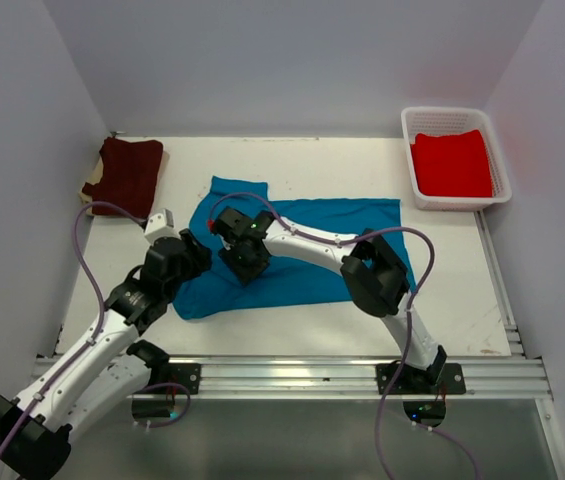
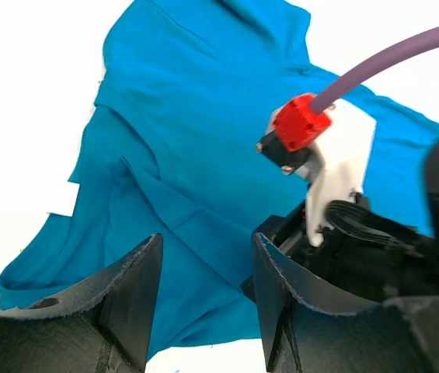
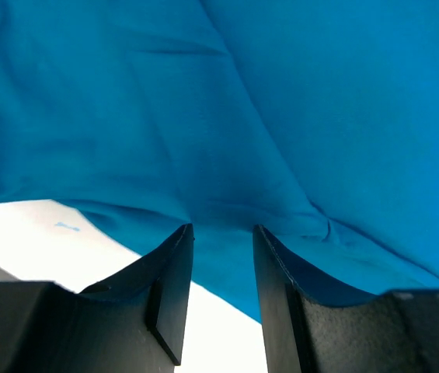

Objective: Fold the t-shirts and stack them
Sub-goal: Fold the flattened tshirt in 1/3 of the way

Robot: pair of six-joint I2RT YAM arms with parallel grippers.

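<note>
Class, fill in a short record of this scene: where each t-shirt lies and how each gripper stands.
teal-blue t-shirt: spread out mid-table, beneath both grippers
maroon t-shirt: lies compact at the far left corner
red t-shirt: inside the white basket, far right
left gripper: open, above the teal cloth
right gripper: open, at the teal cloth's edge

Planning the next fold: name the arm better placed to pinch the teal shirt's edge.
Right, probably: the right gripper stands open with the edge of the teal shirt at its fingertips; the left gripper hovers above it.
</note>
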